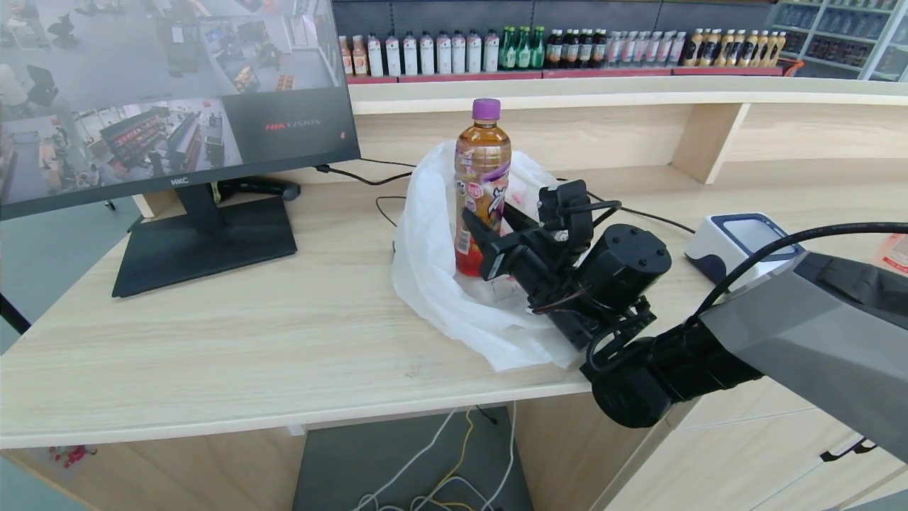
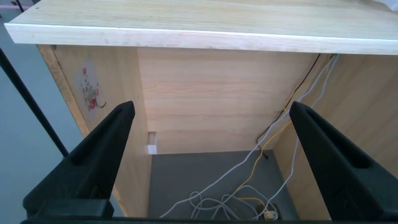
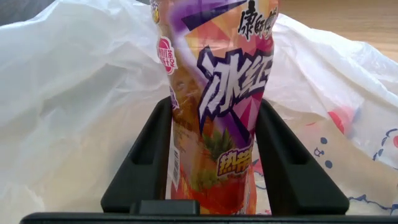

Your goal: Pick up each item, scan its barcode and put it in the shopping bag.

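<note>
Standing upright, in the head view, inside the crumpled white plastic shopping bag (image 1: pixel 425 277) on the pale wooden counter (image 1: pixel 248 341), the purple-capped amber tea bottle (image 1: pixel 482 177) is clasped low by the right gripper (image 1: pixel 489 221). Left wrist view: left gripper (image 2: pixel 211 109) spread wide, empty, below the counter edge. Right wrist view: fingers (image 3: pixel 149 162) press the bottle's label; releasing onto the soft bag would likely leave it standing.

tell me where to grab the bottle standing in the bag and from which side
Take the bottle by its narrowed waist, below the middle, coming level from the open near-right side: it stands upright, and the shopping bag rises behind and left. The right gripper holds it there.
</note>
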Motion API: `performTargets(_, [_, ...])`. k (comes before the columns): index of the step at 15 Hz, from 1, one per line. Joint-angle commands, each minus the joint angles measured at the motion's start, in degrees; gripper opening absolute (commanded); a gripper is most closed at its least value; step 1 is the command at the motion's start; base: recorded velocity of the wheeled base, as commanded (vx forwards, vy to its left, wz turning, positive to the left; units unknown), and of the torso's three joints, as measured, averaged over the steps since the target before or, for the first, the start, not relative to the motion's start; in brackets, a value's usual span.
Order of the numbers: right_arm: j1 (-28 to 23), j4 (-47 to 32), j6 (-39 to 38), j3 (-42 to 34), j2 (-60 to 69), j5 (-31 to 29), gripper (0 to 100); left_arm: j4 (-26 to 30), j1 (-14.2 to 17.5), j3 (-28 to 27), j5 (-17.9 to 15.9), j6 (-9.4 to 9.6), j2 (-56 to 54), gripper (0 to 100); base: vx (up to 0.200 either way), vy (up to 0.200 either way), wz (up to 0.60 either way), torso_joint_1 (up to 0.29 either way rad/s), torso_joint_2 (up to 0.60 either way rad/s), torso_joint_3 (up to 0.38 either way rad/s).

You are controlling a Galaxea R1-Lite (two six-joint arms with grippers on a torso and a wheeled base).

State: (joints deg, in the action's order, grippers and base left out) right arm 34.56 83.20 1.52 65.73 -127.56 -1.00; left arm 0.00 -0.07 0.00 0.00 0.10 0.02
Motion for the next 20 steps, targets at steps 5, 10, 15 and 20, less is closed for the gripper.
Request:
performTargets(5, [-0.37,-0.58,0.06,0.89,0.38,0.03,0,0.00,-0.01,0.00,0.00,0.08,-0.02,100,0.000,0.000,0.00,0.000,0.00,0.000])
performTargets(10, [-0.28,-0.06,-0.03,0.89,0.56,0.03,100,0.00,-0.01,0.00,0.00,-0.01,-0.02,100,0.000,0.000,0.00,0.000,0.00,0.000])
performTargets(15, [-0.02,2.58,0.06,-1.04,1.70,0.03,100,0.00,-0.01,0.00,0.00,-0.01,-0.02,100,0.000,0.000,0.00,0.000,0.00,0.000])
performTargets(20, [-0.02,6.10,0.15,-9.31,7.06,0.12,100,0.00,0.07,0.00,0.00,0.08,-0.02,100,0.000,0.000,0.00,0.000,0.00,0.000])
